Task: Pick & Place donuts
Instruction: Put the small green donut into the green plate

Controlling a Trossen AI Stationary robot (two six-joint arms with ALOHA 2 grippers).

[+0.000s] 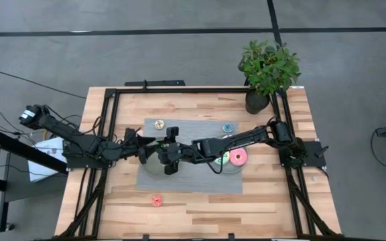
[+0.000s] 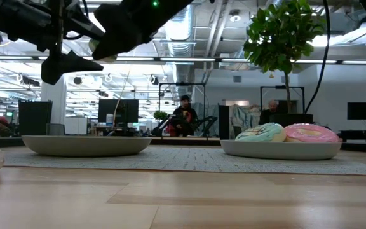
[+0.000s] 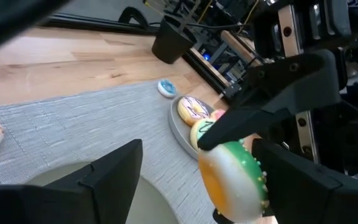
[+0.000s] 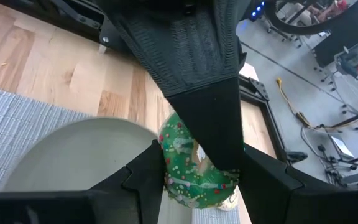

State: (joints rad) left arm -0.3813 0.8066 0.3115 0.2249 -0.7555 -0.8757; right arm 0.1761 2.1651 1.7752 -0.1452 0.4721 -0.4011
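While both dark arms meet over the left end of the grey woven mat [image 1: 179, 134], the right gripper [image 4: 194, 168] holds a small green-iced toy ring donut with sprinkles [image 4: 188, 165] pinched between its two fingers, above the far edge of an empty grey round plate [image 4: 73, 152]. Seen from the left wrist, that same donut shows its green icing and tan underside [image 3: 232, 180], clamped by the right arm's black fingers — it hangs clear of the mat, just beside the plate's rim [image 3: 55, 177]. The left gripper [image 1: 146, 148] sits close by with its open fingers [image 3: 114, 165] closing around the same donut. A second grey round plate [image 2: 278, 149] lies further along the mat towards the right arm's base; on it rest a large pink-iced ring donut [image 1: 238, 157] and a large mint-green ring donut [image 2: 260, 133], touching each other, and the left wrist view shows a pale sprinkled large donut [image 3: 194, 109] on that plate too. Along the far edge of the mat lie a small tan donut [image 1: 159, 124] and a small blue donut [image 1: 227, 127], well apart. A small red donut [image 1: 157, 199] rests on the bare wooden table [image 1: 267, 201] — just off the mat's near edge. A potted green plant [image 1: 268, 70] stands at the table's far right corner.
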